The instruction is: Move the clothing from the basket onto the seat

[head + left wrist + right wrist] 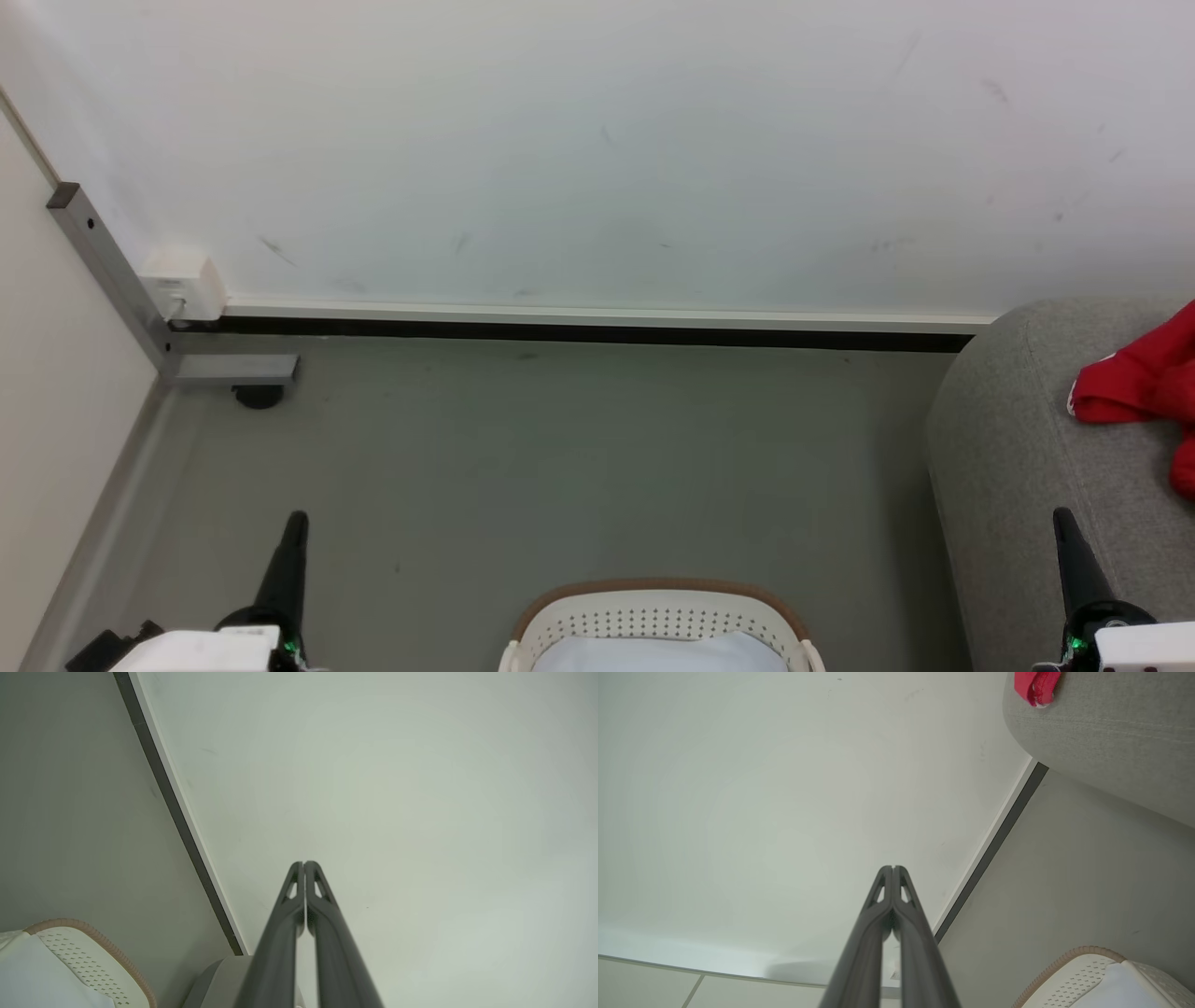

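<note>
Straight ahead, a scuffed white wall (597, 140) meets a grey floor (560, 448). At the bottom centre sits the basket (653, 588), white and perforated with a brown rim. The part in view shows a bare white liner (653, 653), and its near half is cut off by the picture's edge. To the right, the seat (1008, 448), a grey sofa with a rounded corner, carries the clothing (1134, 378), a crumpled red garment lying on its cushion. The left gripper (295, 532) rises at lower left and the right gripper (1066, 527) at lower right. Each has its 2 fingers pressed together on nothing and points up toward the wall. Both hang apart from basket and sofa, probably in a neutral rest pose. Judging by the red cloth on the sofa and the bare liner, the transfer looks done or nearly so.
</note>
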Robot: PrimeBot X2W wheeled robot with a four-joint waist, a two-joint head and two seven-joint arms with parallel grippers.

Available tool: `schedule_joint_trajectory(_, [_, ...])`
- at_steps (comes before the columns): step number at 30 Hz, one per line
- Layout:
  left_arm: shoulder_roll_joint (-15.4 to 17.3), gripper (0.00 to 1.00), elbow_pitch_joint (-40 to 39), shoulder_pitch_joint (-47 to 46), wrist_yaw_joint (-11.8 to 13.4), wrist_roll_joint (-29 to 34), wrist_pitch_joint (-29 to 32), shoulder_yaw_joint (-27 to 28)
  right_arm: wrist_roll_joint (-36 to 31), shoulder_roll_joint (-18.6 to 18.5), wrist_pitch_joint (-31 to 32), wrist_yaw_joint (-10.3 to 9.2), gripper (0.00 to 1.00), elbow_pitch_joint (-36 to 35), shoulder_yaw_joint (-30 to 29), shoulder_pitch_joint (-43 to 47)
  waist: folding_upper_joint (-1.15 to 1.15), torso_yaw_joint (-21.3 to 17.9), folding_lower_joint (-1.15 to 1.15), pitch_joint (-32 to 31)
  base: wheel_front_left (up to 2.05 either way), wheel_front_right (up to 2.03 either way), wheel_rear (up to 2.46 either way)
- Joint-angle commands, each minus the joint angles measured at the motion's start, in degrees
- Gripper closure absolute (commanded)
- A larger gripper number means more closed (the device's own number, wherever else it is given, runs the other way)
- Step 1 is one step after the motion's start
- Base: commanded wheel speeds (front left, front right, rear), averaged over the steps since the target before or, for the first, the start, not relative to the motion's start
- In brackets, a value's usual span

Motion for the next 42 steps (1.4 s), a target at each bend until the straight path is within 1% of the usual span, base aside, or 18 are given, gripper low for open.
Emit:
schedule_joint_trajectory(1, [0.2, 1.0, -0.33, -0.71, -0.18, -1.6, 0.54, 0.33, 1.1, 0.01, 0.46, -0.09, 1.0, -0.49, -0.47, -0.97, 0.0, 0.03, 0.0, 0.03, 0.0, 0.0, 0.0])
schedule_joint_trajectory(26, [0.06, 1.0, -0.45, -1.26, -0.21, -11.36, 3.15, 1.12, 10.69, 0.36, 2.96, -0.11, 1.0, -0.78, -2.07, -1.58, 0.0, 0.67, 0.0, 0.55, 0.0, 0.0, 0.0])
schedule_joint_trajectory(42, [0.07, 1.0, -0.43, -1.23, -0.21, -11.37, 3.2, 1.08, 10.57, 0.36, 3.1, -0.11, 1.0, -0.76, -2.1, -1.57, 0.0, 0.68, 0.0, 0.56, 0.0, 0.0, 0.0])
